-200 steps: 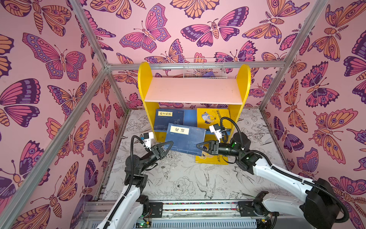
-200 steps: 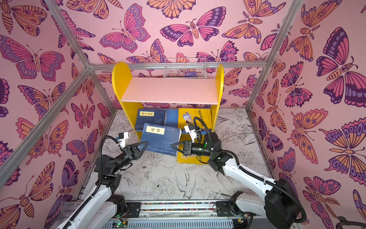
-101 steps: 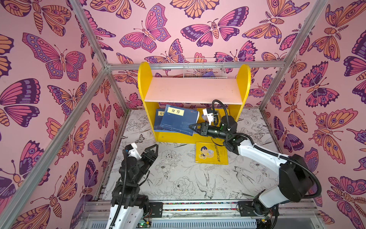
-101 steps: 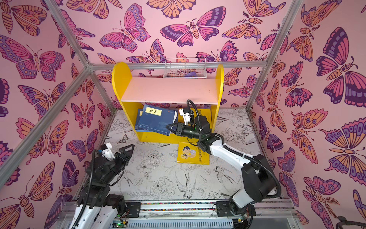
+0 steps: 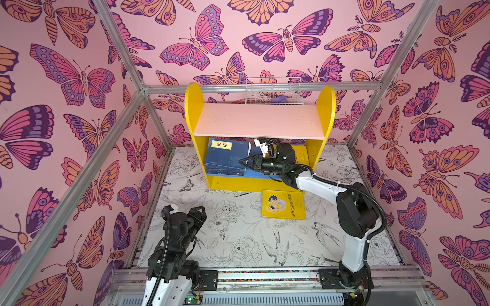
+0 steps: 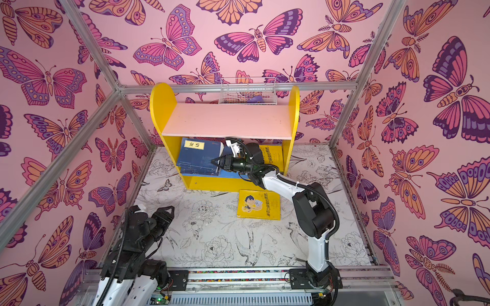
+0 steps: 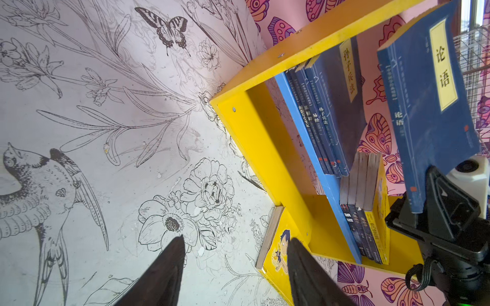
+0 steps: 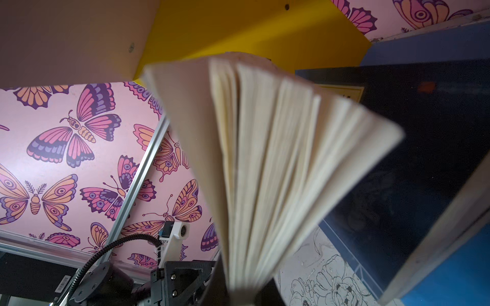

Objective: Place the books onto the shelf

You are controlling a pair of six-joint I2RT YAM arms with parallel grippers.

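Black-fingered and spread wide, the left pincer (image 7: 236,239) hangs at the near left above the counter (image 5: 238,238), grasping nothing and well apart from the shelf (image 5: 193,111).

On the blue lower board (image 7: 342,220), at its left end, a stack of navy paperbacks (image 7: 320,124) lies flat, spine-out. Just above them, a navy book with a yellow title label (image 5: 228,156) is held tilted in the opening between the two boards. The right pincer (image 5: 245,162) is clenched on its right edge, and the right wrist view shows its pages fanning loose. Its lower edge does not touch the blue board.

Further right on the same board, a small group of dark and yellow paperbacks (image 7: 366,212) lies flat in a stack near the right panel. The pink upper board (image 5: 259,120) carries no book.

In front of the shelf, toward the right, one yellow book with a cartoon child (image 5: 283,204) lies flat on the counter, apart from both arms.

By my judgement the task is close to its end. Most books are shelved, the navy one needs setting down on its stack and releasing, and only the yellow one on the counter is left to fetch.
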